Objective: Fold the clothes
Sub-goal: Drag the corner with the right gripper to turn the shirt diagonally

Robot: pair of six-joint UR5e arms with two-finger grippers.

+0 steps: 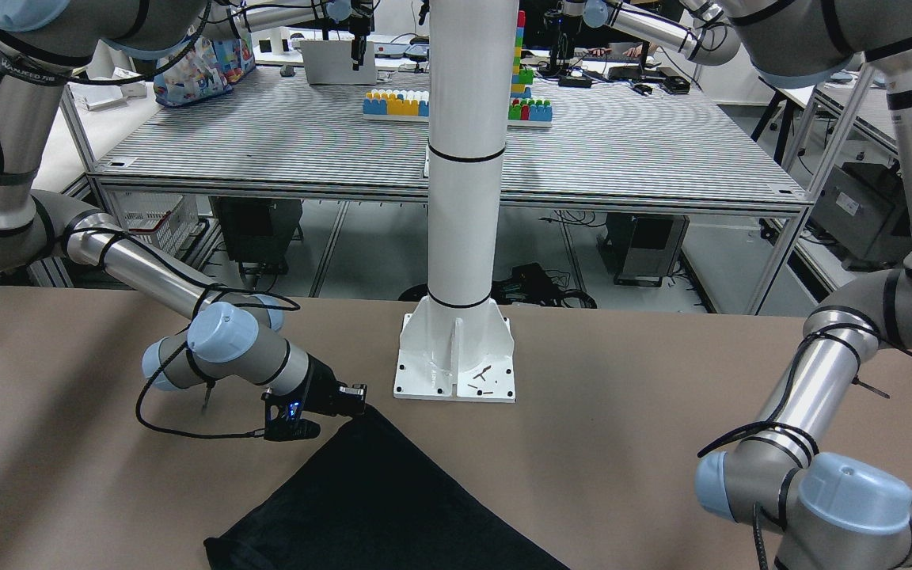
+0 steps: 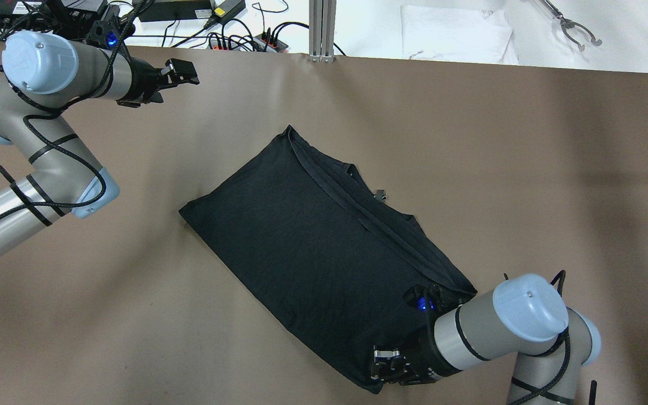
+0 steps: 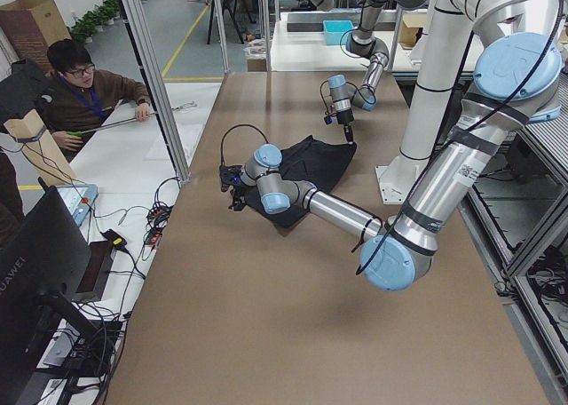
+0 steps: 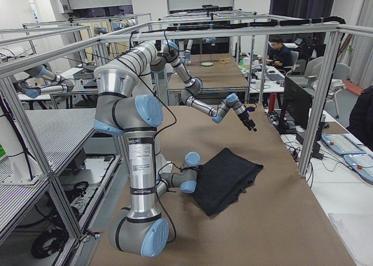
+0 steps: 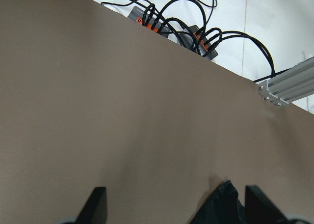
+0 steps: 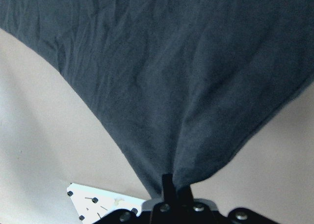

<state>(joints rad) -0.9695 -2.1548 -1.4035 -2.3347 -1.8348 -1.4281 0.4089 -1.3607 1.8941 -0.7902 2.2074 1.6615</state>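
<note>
Left gripper (image 2: 186,72): jaws spread, empty, over far-left corner of tabletop (image 2: 526,169), well apart from garment (image 2: 313,247). Garment: black, flat mid-tabletop, long axis diagonal, far-left to near-right. Right gripper (image 1: 359,397): clenched on garment's nearest corner, by near edge, cloth fanning away from jaws. Right arm nearer; next fold probably carries that corner along diagonal.

table (image 2: 133,309) open around garment (image 2: 313,236); white post (image 1: 464,158) nearby.
</note>
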